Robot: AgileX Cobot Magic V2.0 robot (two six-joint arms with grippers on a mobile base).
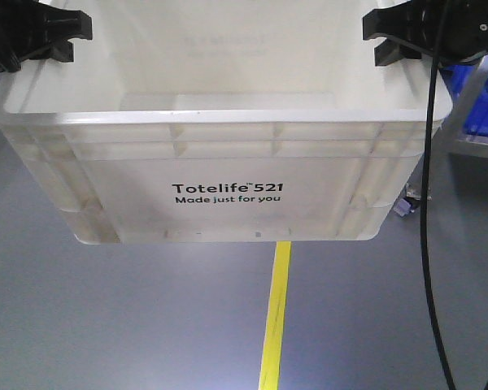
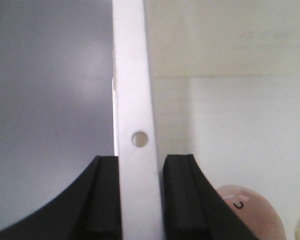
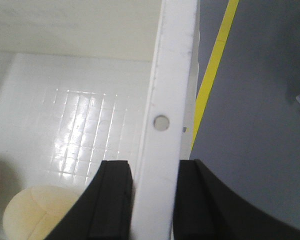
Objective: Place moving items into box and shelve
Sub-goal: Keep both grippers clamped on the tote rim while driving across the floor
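Pinkish ball [image 2: 250, 215] cut by bottom edge, yellow ball [image 3: 37, 212] half cropped, far wall of box [image 1: 228, 146] overexposed

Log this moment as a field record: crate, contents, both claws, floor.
crate: cream-white, printed "Totelife 521", apparently held aloft
contents: pinkish ball and yellowish ball inside
left claw: shut on crate's left rim
right claw: shut on crate's right rim
floor: grey, with yellow line
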